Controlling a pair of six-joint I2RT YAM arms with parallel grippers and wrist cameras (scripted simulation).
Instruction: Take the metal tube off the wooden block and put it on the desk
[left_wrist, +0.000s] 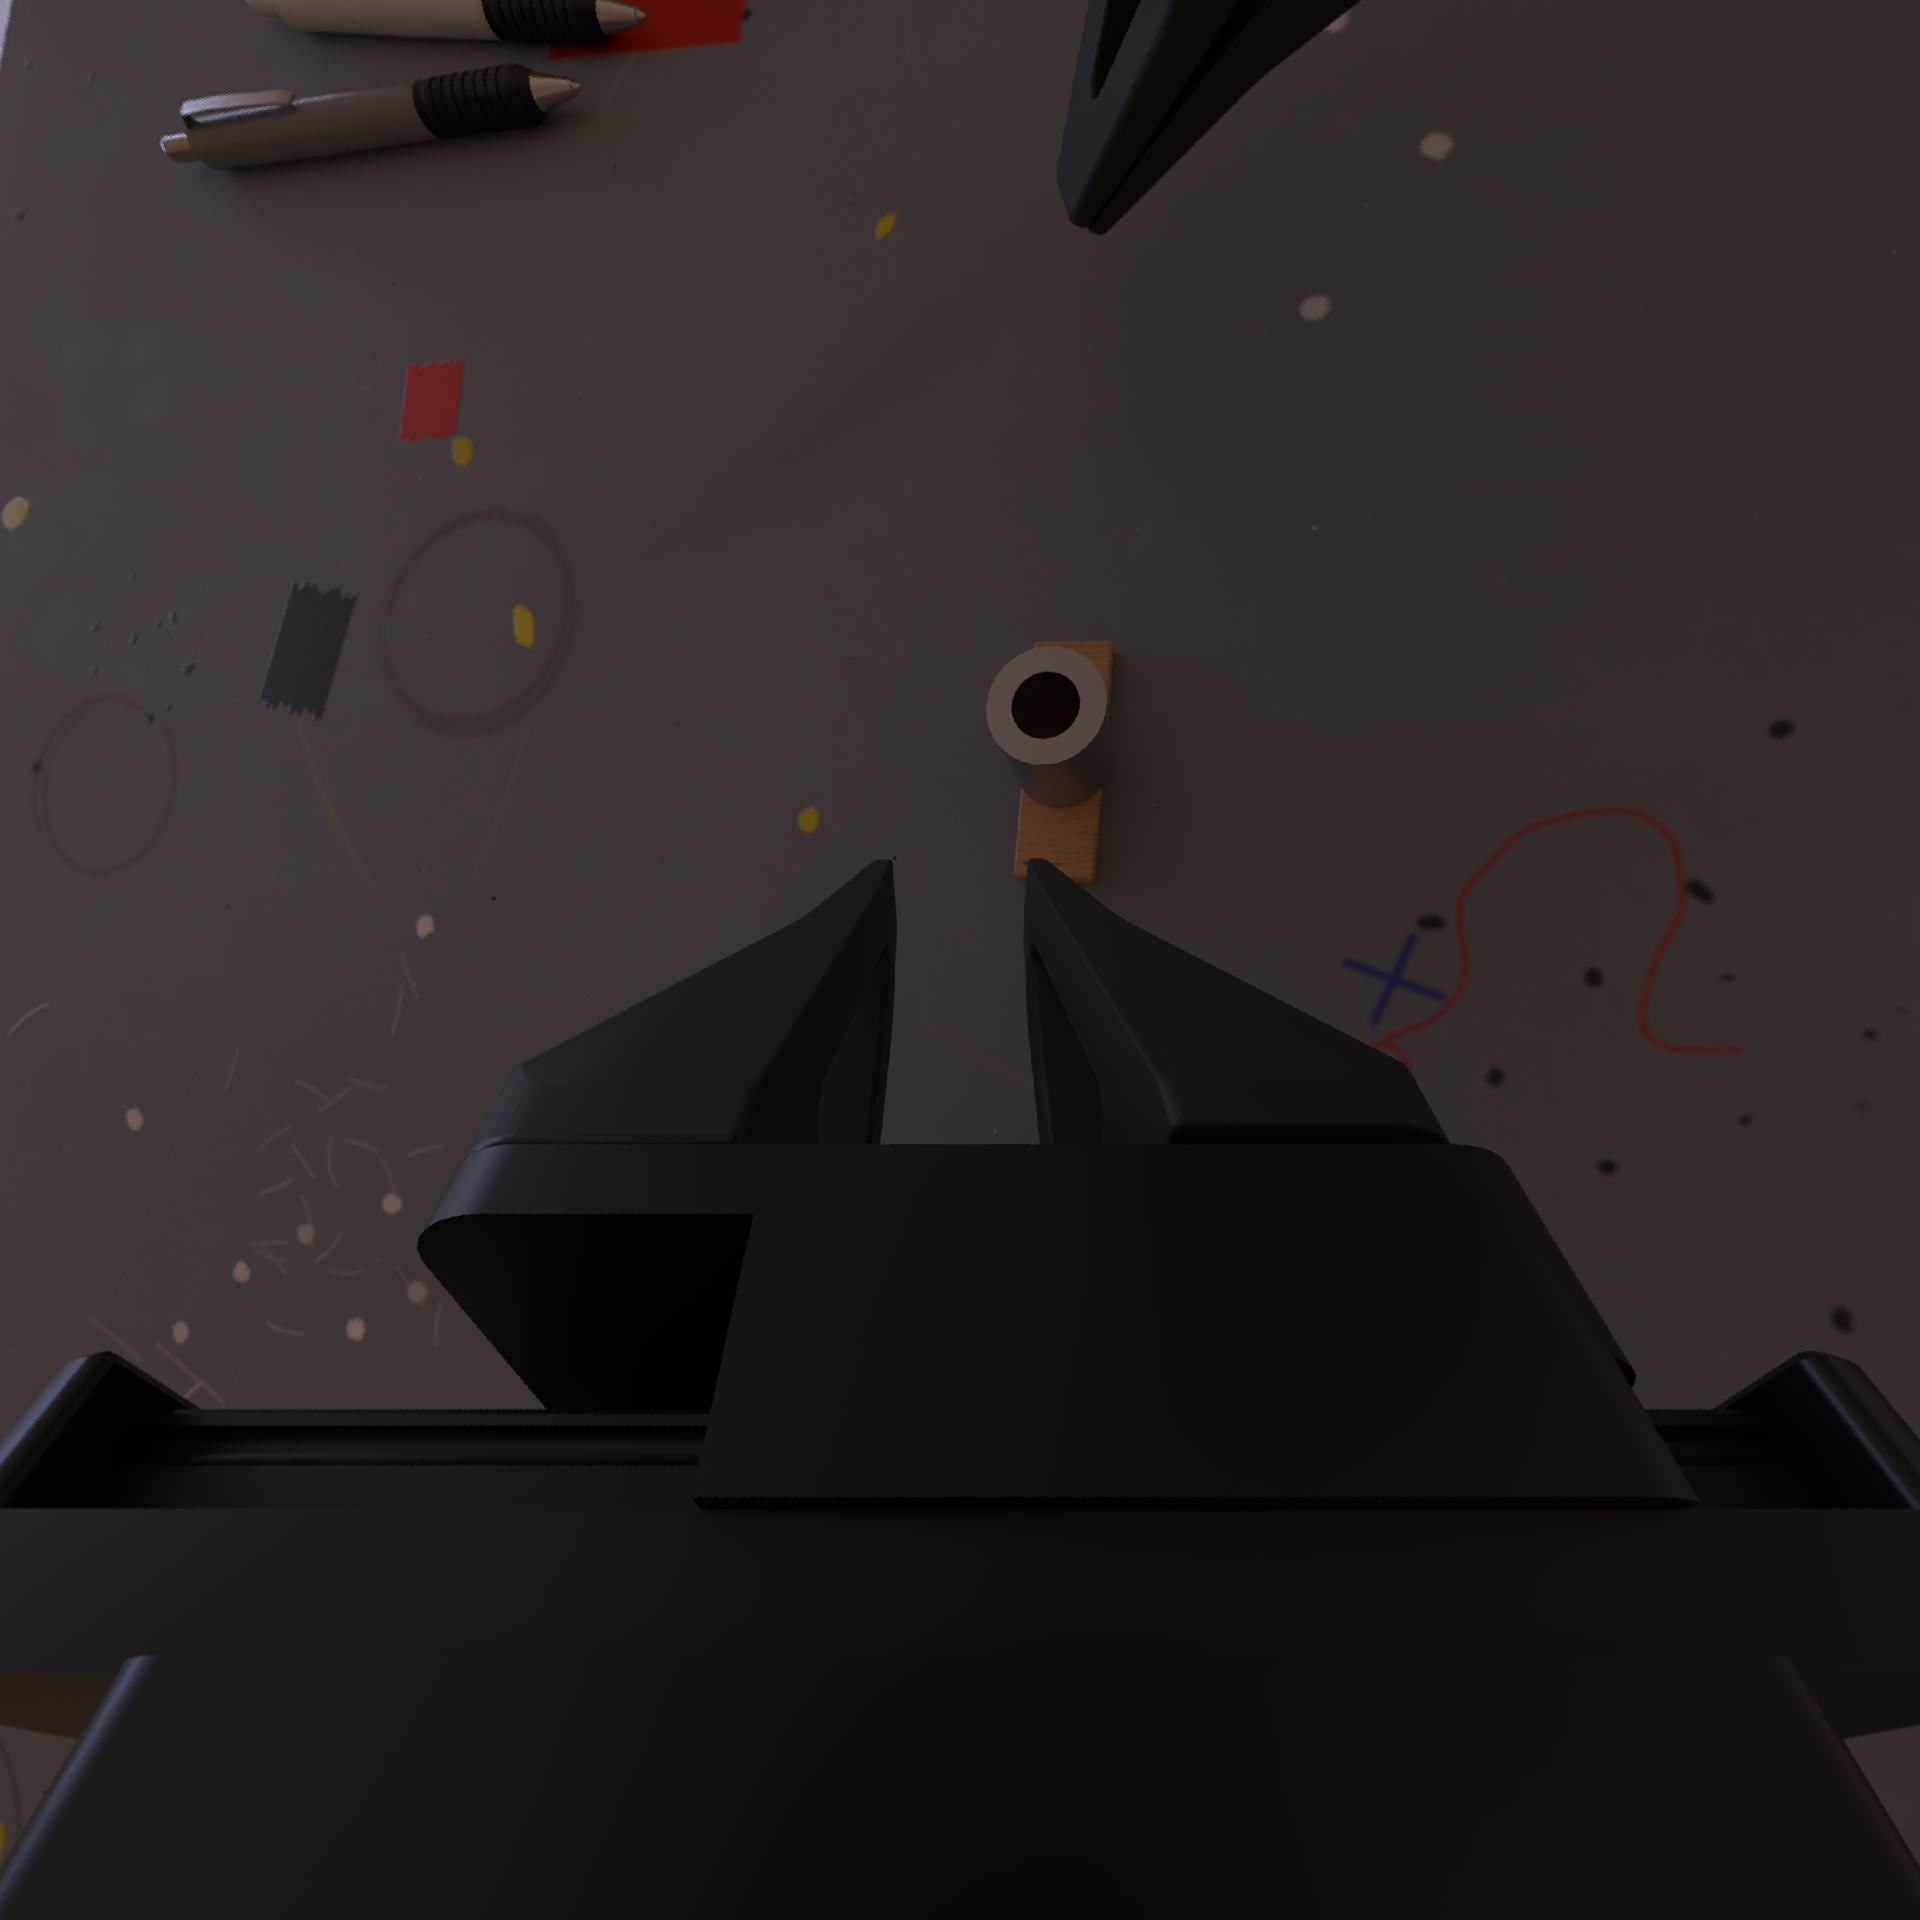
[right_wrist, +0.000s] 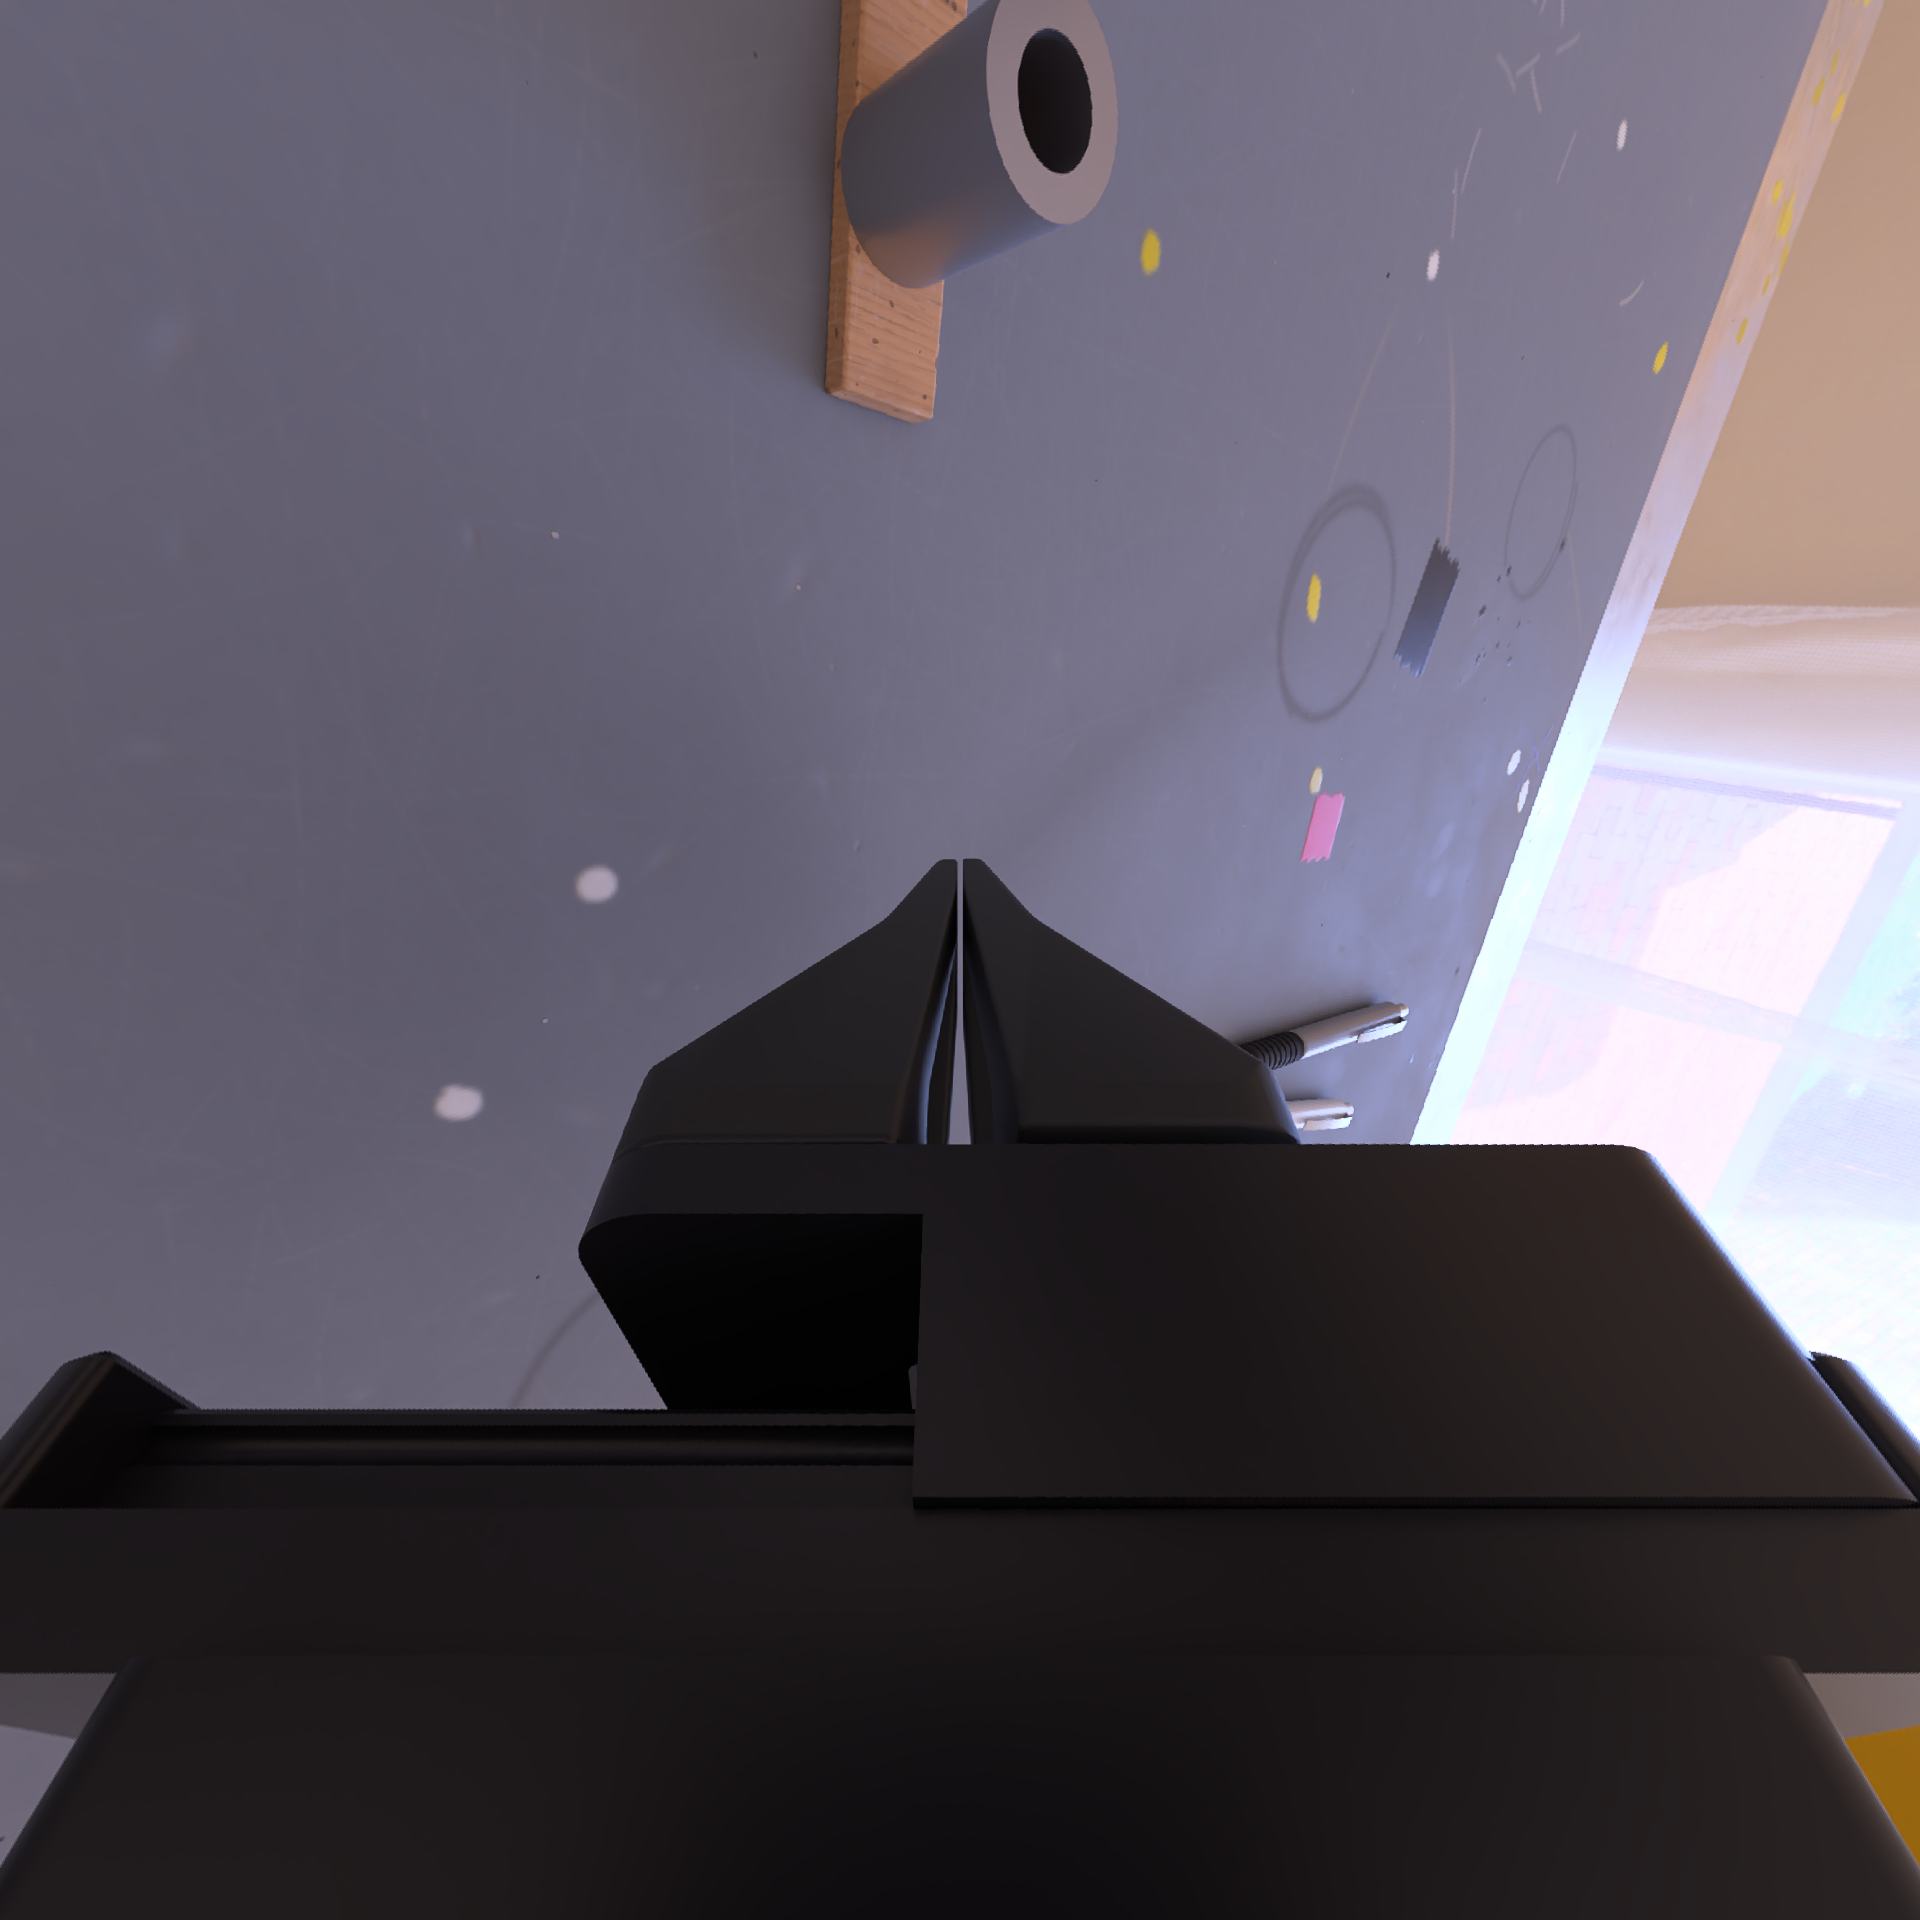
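Between the fingers of the left hand shows a narrow strip of bare bench: they stand slightly apart, holding nothing, high above the metal tube, which stands upright on the wooden block, well away from any bench edge in sight. The right hand has its fingers pressed together, empty, off to one side of the tube. As I judge it, the gap looks narrower than the tube, so a descent without widening could strike the rim, topple the tube or shove the block; an off-centre grip could drag the block along too. Only the left wrist view looks straight down the bore; both views show two pens and red tape; the right wrist view shows more of the tube's side wall, the block's thickness and a bench edge.
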